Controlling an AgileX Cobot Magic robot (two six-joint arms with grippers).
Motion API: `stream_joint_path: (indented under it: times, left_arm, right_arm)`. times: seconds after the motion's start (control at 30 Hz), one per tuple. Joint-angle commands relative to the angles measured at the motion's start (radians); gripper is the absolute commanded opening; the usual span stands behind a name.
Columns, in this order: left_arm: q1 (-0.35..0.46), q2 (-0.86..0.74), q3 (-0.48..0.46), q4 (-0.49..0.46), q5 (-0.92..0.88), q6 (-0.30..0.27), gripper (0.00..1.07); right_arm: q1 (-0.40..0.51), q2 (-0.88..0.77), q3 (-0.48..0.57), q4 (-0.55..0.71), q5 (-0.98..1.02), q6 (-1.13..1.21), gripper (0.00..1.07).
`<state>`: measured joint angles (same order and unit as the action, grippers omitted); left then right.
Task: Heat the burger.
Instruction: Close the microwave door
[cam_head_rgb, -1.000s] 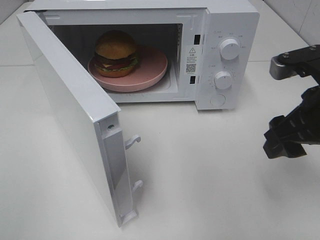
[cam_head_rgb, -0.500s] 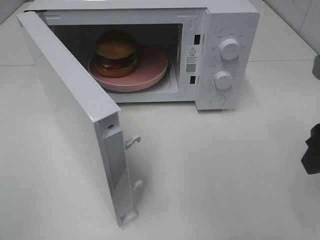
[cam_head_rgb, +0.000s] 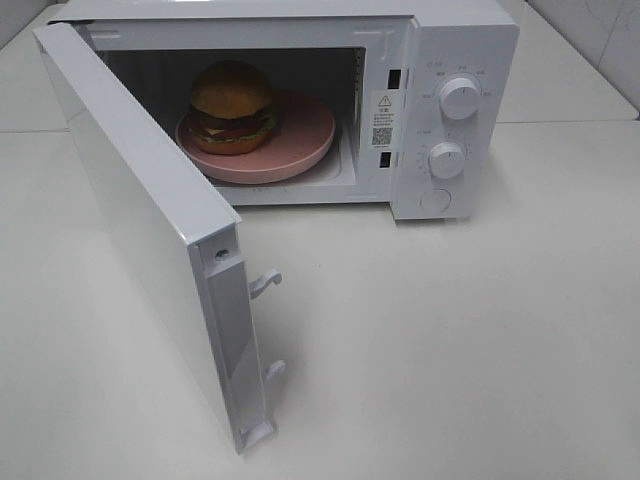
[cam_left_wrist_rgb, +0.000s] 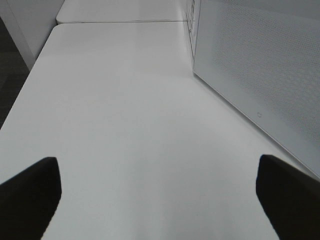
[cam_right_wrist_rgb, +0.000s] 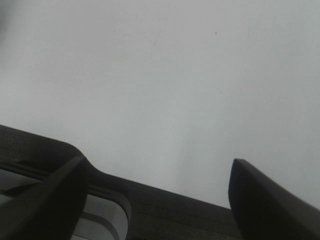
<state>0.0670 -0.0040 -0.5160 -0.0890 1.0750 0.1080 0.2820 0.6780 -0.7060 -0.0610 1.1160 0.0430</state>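
Exterior high view gives you the burger (cam_head_rgb: 232, 105) sitting on the pink plate (cam_head_rgb: 305, 140) inside the white microwave (cam_head_rgb: 465, 40), toward the plate's left side. The microwave door (cam_head_rgb: 140, 210) stands wide open, swung out to the left, with its latch hooks (cam_head_rgb: 266, 283) on the free edge. On the control panel right of the cavity, an upper knob (cam_head_rgb: 460, 98) sits above a lower knob (cam_head_rgb: 446, 160). The microwave rests on the white table (cam_head_rgb: 450, 350).

In the left wrist view, your left end effector (cam_left_wrist_rgb: 160, 200) has its fingers (cam_left_wrist_rgb: 30, 200) spread wide apart with nothing between them. The table lies beneath it and the door's dotted outer face is off to one side. In the right wrist view, your right end effector (cam_right_wrist_rgb: 155, 200) is likewise spread apart and holds nothing, with white table beneath it.
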Motion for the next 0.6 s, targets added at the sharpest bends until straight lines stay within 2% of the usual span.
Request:
stream_joint_path:
  times: [0.03,0.33,0.6]
  left_arm:
    - [0.000,-0.013,-0.001,-0.007,-0.003,0.003,0.98]
    - [0.000,-0.013,-0.001,-0.007,-0.003,0.003,0.98]
    - [0.000,-0.013,-0.001,-0.007,-0.003,0.003,0.98]
  right_arm:
    - [-0.004,-0.061,0.000,-0.015,0.029,-0.027,0.70]
    - [-0.006,-0.306,0.000,-0.041,0.004,-0.027,0.70]
    - [-0.113,-0.465,0.000,-0.093,-0.028,-0.009,0.70]
